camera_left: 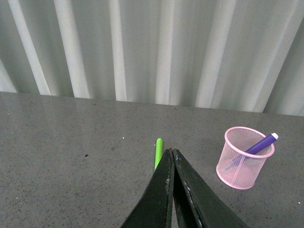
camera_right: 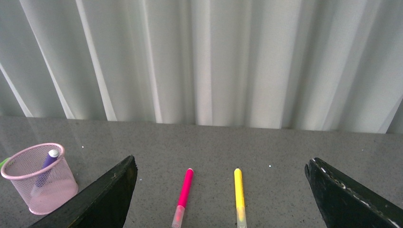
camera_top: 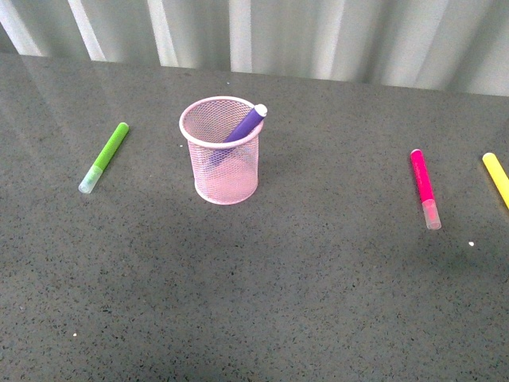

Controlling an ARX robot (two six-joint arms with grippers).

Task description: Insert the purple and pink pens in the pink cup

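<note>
The pink cup [camera_top: 221, 151] stands upright on the grey table, left of centre. The purple pen [camera_top: 245, 124] leans inside it, its tip poking over the rim. The pink pen [camera_top: 424, 188] lies flat on the table far to the right, clear cap toward me. Neither arm shows in the front view. In the left wrist view my left gripper [camera_left: 171, 153] is shut with nothing in it, the pink cup [camera_left: 243, 159] ahead and to one side. In the right wrist view my right gripper [camera_right: 221, 166] is wide open, and the pink pen [camera_right: 183, 196] lies between its fingers on the table below.
A lime-green marker [camera_top: 105, 156] lies left of the cup; the left wrist view shows it [camera_left: 158, 152] just beyond the shut fingertips. A yellow marker [camera_top: 497, 178] lies at the right edge, beside the pink pen. A pleated white curtain [camera_top: 262, 32] closes off the table's far edge.
</note>
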